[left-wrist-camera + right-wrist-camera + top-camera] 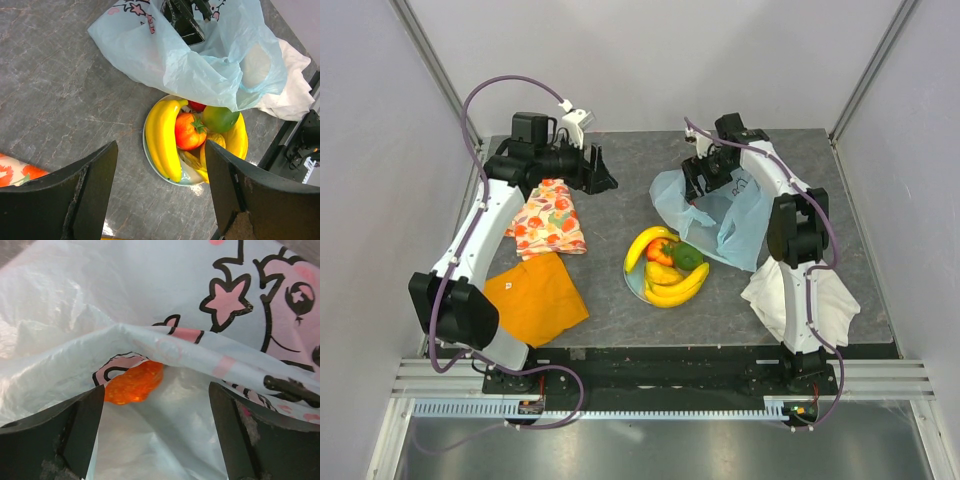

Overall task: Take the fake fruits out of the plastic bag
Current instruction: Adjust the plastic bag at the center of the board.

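The plastic bag (725, 222) lies crumpled at the back right of the table, light blue with a pink cartoon print. My right gripper (696, 186) is open at the bag's mouth (165, 440). An orange fruit (132, 383) shows inside the bag, just beyond the left finger and partly under a fold. A plate (632, 283) in front of the bag holds yellow bananas (677, 290), a red fruit (660, 251) and a green fruit (686, 257). My left gripper (603, 171) is open and empty at the back left, well above the table. In its wrist view the plate (148, 155) lies between the fingers (95, 185).
A fruit-patterned orange-and-white cloth (550, 220) lies under the left arm. A plain orange cloth (535, 295) lies at the front left. A white cloth (815, 300) lies at the front right by the right arm's base. Grey walls enclose the table.
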Robot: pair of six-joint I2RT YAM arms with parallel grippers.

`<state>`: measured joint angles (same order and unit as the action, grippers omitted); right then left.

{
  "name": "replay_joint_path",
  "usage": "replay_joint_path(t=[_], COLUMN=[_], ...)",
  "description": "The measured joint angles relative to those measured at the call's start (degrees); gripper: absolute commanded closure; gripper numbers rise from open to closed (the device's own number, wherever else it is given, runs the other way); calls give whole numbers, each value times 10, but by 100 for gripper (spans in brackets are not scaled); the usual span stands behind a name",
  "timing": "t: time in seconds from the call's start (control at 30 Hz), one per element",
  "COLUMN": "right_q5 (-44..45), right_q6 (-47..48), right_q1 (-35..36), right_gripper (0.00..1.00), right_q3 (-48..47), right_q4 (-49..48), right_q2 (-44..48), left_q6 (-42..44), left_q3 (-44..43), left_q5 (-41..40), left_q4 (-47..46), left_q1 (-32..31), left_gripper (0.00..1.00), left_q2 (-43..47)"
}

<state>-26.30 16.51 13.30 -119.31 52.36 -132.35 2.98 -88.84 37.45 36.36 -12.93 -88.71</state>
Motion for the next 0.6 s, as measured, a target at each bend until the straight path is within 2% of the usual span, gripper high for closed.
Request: replay_joint_path(t=[0.47, 0.5, 0.6], right_q5=[-61, -65, -74], right_q6=[-20, -20, -13], right_q1=[40, 41, 40], right_gripper=[5, 7, 23], right_q3=[0, 0, 0], right_q4=[5, 8, 13], right_q2=[-43, -47, -58], left_q6=[1, 1, 2], left_q3=[-5, -5, -6], left_q5=[-8, -10, -14], left_q4=[0, 0, 1], left_q1=[-11, -12, -13], left_gripper=[23, 23, 23], left_q2=[-6, -6, -7])
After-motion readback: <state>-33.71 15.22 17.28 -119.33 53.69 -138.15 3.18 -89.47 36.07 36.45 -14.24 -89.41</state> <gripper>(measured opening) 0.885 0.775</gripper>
